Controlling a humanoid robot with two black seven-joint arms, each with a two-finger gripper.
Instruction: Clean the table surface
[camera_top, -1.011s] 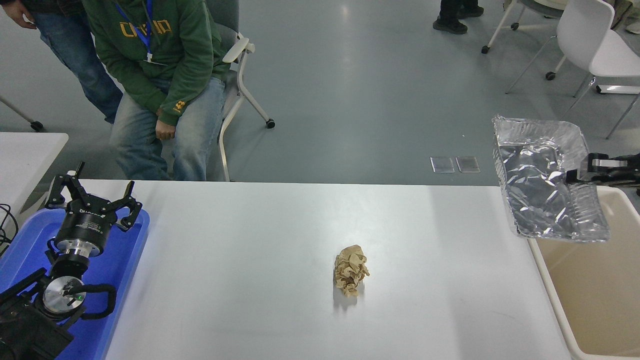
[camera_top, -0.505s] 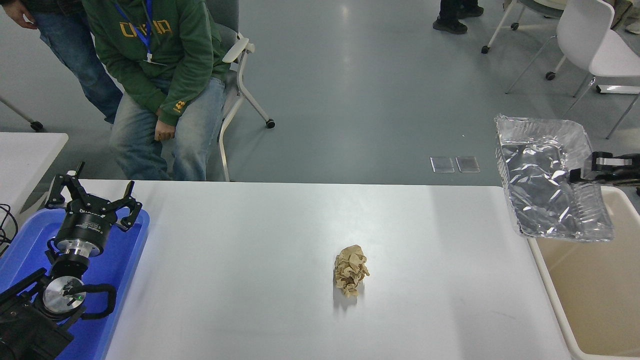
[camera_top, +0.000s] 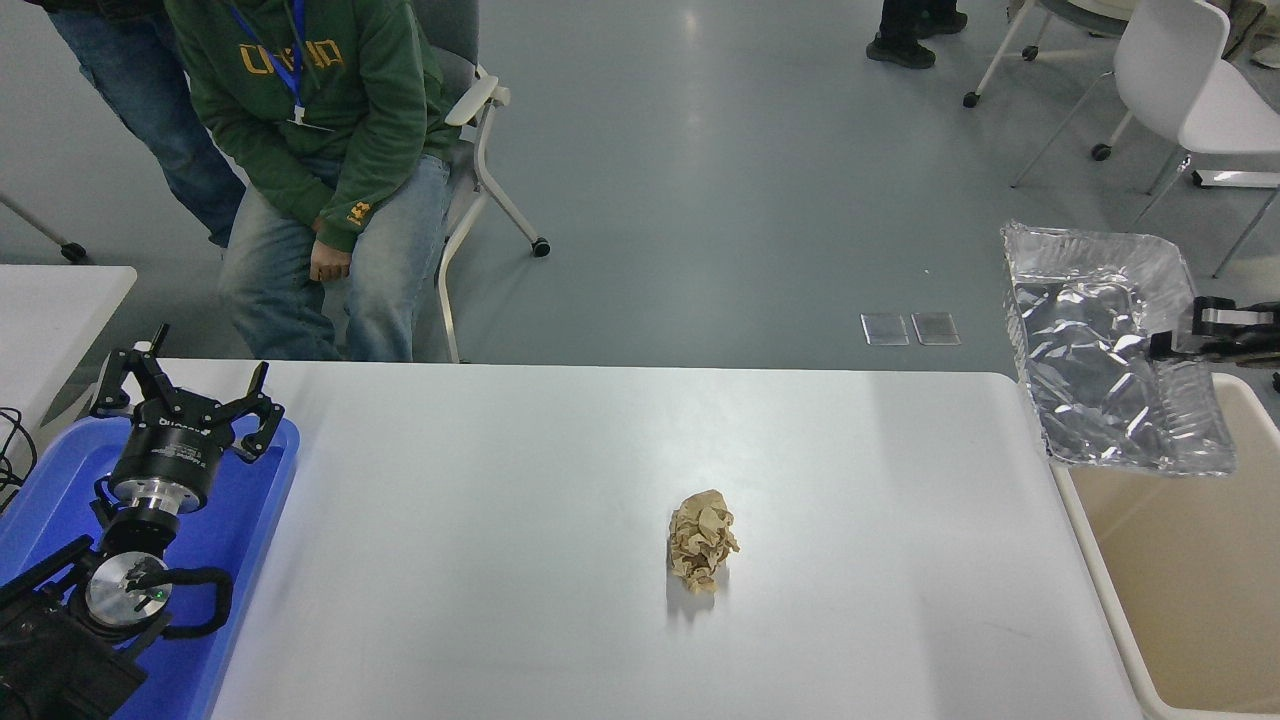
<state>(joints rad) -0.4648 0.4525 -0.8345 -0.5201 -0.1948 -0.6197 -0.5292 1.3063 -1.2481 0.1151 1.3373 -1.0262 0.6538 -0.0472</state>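
Right pincer grips a foil tray above the beige bin; left pincer parked wide; bench bears no legible writing

Paper wad on table surface

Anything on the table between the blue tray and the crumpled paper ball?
Nothing: in the head view, only bare white table separates the blue tray from the paper ball.
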